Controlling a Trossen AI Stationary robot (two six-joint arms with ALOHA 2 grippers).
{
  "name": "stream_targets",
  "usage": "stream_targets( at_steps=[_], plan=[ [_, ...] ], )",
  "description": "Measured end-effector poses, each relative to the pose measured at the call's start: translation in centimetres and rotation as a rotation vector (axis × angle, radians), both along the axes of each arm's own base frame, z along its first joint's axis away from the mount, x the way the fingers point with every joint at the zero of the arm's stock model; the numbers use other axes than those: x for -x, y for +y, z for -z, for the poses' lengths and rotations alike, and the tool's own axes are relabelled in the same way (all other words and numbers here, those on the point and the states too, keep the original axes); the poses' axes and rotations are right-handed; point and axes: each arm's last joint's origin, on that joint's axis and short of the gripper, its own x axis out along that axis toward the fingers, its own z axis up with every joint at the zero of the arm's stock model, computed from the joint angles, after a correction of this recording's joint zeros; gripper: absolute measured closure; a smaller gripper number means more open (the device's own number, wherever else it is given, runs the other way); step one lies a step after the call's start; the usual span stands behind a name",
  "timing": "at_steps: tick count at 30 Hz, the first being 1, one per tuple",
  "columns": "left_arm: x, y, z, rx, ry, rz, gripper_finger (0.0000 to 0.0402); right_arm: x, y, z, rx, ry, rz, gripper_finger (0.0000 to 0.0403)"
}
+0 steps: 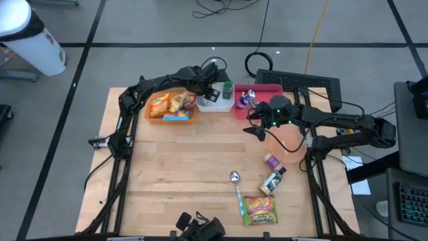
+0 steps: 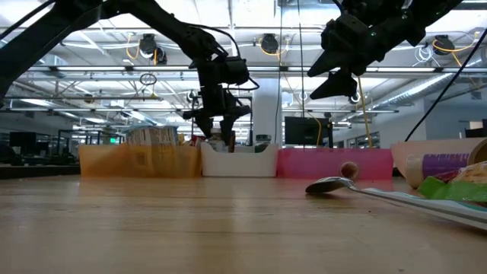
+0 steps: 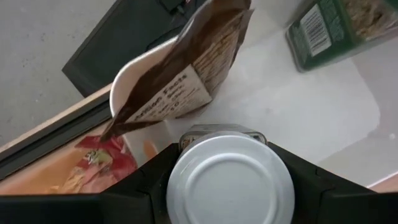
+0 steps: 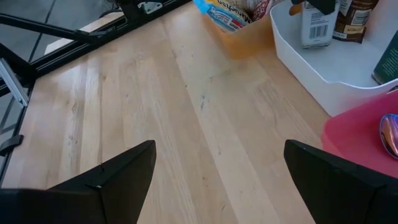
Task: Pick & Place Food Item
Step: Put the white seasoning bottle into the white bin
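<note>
A small can with a silver lid [image 3: 230, 186] sits between the fingers of my left gripper [image 1: 212, 90], over the white bin [image 1: 215, 104] at the table's far edge. The right wrist view shows the can's white barcode label [image 4: 317, 28] inside the bin. A brown pouch [image 3: 180, 68] leans against the bin's wall, and a green pack [image 3: 336, 25] lies beside it. My right gripper [image 4: 217, 180] hangs open above bare wood near the red bin [image 1: 257, 100], touching nothing. My left gripper pinches the can by its flat sides just under the lid [image 3: 171, 180], one finger [image 3: 140, 183] on each side. The fingers come from above, slanting down toward the far edge. The can stands upright inside the white bin; whether it touches the floor I cannot tell.
An orange bin [image 1: 170, 107] of snack packets stands left of the white bin. Near the right edge are a pink bowl [image 1: 289, 142], two small jars [image 1: 273, 175], a spoon [image 1: 237, 191] and a snack packet [image 1: 259, 209]. The table's middle and left are bare wood [image 1: 180, 174].
</note>
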Motion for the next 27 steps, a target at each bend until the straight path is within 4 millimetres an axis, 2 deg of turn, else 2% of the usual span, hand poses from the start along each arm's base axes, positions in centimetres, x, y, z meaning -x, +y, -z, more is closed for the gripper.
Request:
stream_targets(
  at_steps=[9,14,17,27],
  plan=[
    [0.07,0.14,0.01,0.003,-0.008,-0.017,0.0195,0.0,0.0,-0.01,0.001,0.0,0.0,0.0055],
    [0.07,0.17,0.0,-0.004,-0.006,-0.022,0.0156,0.0,0.0,-0.02,0.0,0.0,0.0,0.0055],
    [0.08,0.19,0.0,-0.004,-0.005,-0.02,0.0147,0.0,0.01,-0.01,-0.001,0.0,-0.002,0.0055],
    [0.15,0.09,-0.42,0.011,-0.028,-0.01,0.0159,0.05,0.03,0.07,-0.005,0.01,-0.003,0.0055]
  ],
)
